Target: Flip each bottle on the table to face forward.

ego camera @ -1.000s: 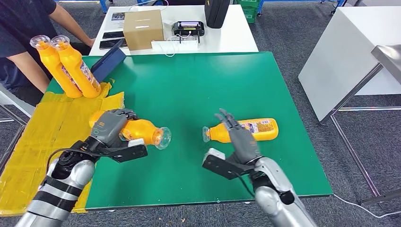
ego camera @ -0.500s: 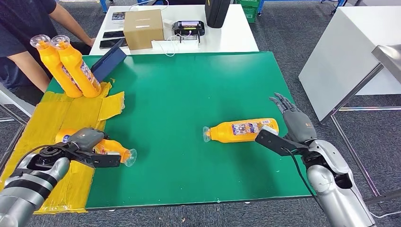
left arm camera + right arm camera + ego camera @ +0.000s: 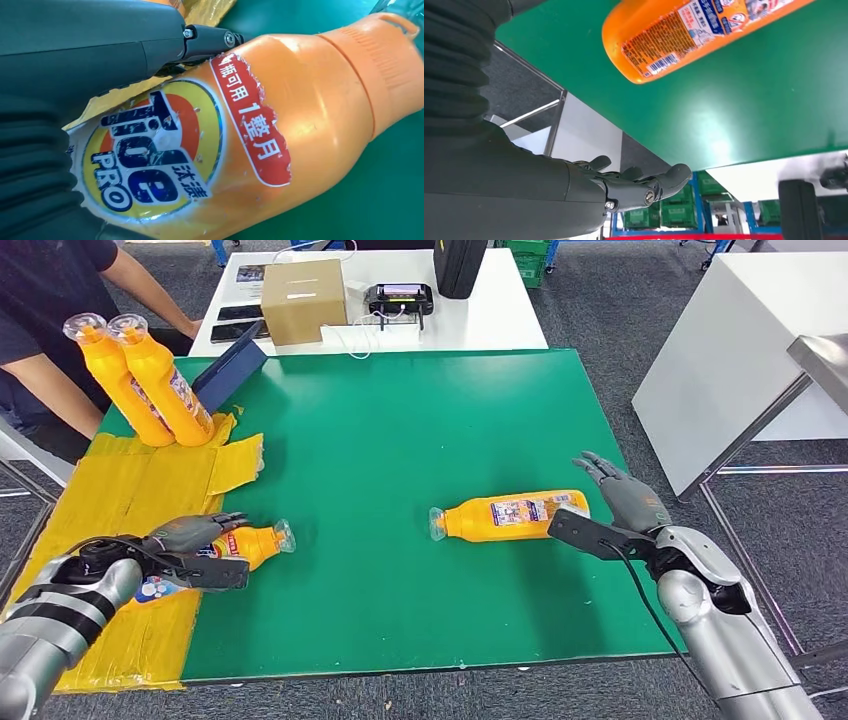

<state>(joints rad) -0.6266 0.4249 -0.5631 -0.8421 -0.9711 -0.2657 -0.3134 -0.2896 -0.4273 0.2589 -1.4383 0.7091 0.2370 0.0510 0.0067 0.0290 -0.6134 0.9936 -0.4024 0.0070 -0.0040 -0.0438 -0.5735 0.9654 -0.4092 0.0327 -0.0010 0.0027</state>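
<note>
The left robot hand [image 3: 190,537] was open at an orange bottle [image 3: 238,546] lying on its side at the left edge of the green worktop [image 3: 400,420], partly over the yellow sheet [image 3: 120,510], cap pointing toward the worktop's middle. In the left wrist view its front label [image 3: 150,160] faced the camera, so this bottle appeared, in my judgement, turned or nearly turned to its front. Whether it rested fully on the surface could not be told.

The right robot hand [image 3: 625,498] held nothing, fingers apart, just off the right edge of the worktop beside the base of a second bottle [image 3: 510,515]. That bottle lay on its side near the middle-right of the worktop, cap to the left, and was not touched. Small print and a barcode [image 3: 659,62] showed uppermost on it, which suggested its back was up.

Step in hand, as judged: finishing the left-hand bottle. The next move would call for the left robot hand to draw away cleanly without rolling the bottle, and for the right robot hand to reach in, grip the second bottle around its body and roll it over.

Count: four orange bottles in all, two lying on the worktop, and two standing together [image 3: 140,380] at the far left corner. Two robot hands. One person [image 3: 50,300] sat at the far left.
</note>
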